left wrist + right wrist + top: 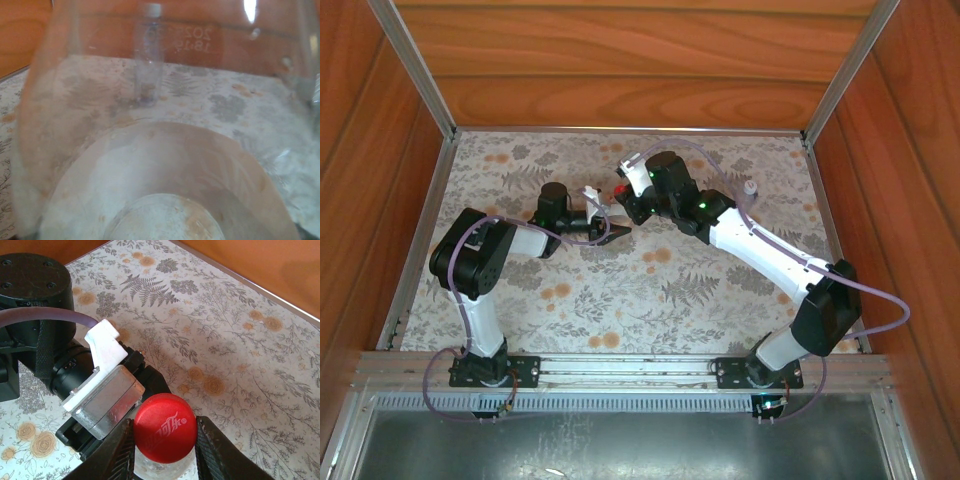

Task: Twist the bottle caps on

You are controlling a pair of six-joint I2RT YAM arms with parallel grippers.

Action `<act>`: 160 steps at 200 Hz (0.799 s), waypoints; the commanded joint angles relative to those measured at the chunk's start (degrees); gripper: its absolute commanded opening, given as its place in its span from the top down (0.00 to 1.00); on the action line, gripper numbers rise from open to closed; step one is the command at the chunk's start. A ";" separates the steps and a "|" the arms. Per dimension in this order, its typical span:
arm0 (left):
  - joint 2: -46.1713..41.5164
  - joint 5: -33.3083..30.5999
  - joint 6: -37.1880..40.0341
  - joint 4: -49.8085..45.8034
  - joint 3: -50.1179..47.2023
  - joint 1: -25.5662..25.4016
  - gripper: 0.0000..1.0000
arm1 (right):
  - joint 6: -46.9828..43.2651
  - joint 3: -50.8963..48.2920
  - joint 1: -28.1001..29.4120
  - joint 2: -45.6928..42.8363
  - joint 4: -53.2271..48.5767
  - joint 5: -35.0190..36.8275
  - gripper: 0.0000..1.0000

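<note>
The right end effector [165, 422] is clenched on the small round red plastic cap [164, 429], one finger against each side. The cap sits squarely on the mouth of the clear plastic bottle [160, 165], whose long axis appears to run straight on from the wrist toward the floral table [225, 315], so any twist should turn about that line. The left end effector [612, 232] grips the bottle's body below. At the far right stands a second, white-capped clear bottle [750, 188].

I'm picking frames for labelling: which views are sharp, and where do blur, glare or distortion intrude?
Top external: evenly lit, sharp. Left wrist: hazy and warped, shot through the close clear plastic bottle, with glare at top; the far white-capped small bottle looks soft. Right wrist: round red plastic cap crisp, little shadow.
</note>
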 commanded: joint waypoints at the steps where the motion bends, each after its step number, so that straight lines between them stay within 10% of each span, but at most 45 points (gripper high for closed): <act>1: 2.41 1.28 -1.20 -5.37 -0.79 -0.46 0.41 | 0.45 2.26 0.32 0.43 -1.32 0.73 0.69; 160: 2.41 1.29 -1.06 -5.38 -0.78 -0.45 0.41 | 4.15 30.77 0.33 13.84 -37.39 -0.29 0.70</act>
